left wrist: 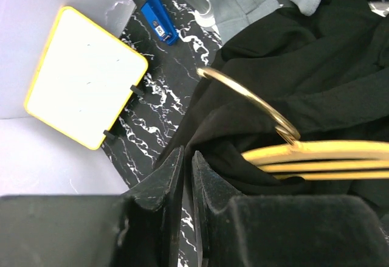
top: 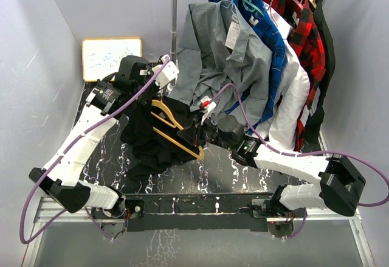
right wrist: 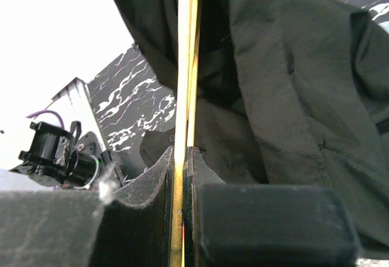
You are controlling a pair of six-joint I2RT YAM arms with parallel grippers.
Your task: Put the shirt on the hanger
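Hanger (top: 170, 115), yellow-orange plastic, triangular: is being held slanted over the shirt, hook toward the left arm. One bar is being clamped edge-on between the fingers of the right gripper (right wrist: 184, 152), with no gap showing beside the plastic.

Black shirt (top: 143, 142): is being seen bunched in a heap on the left half of the marble-patterned tabletop (top: 219, 169), beneath and behind the hanger. The hook (left wrist: 249, 100) is being shown lying over the folds, not through the collar. One shoulder of the hanger is being shown inside the garment.

Left gripper (left wrist: 184, 169): is being held at the shirt's edge, just beside the hook, its fingers (left wrist: 167, 182) drawn nearly together with only a slit between. Whether cloth is being pinched at the tips cannot be told.

Step in hand, as judged: the hanger is being worked into the shirt, and threading is not yet done.

Next move, as judged: a new hold on the cloth is needing to be taken by the left gripper, so that the other hanger shoulder can be slid inside without snagging loose folds.

Also listed: yellow-framed whiteboard (left wrist: 85, 90); rail of hung garments (top: 255, 42).
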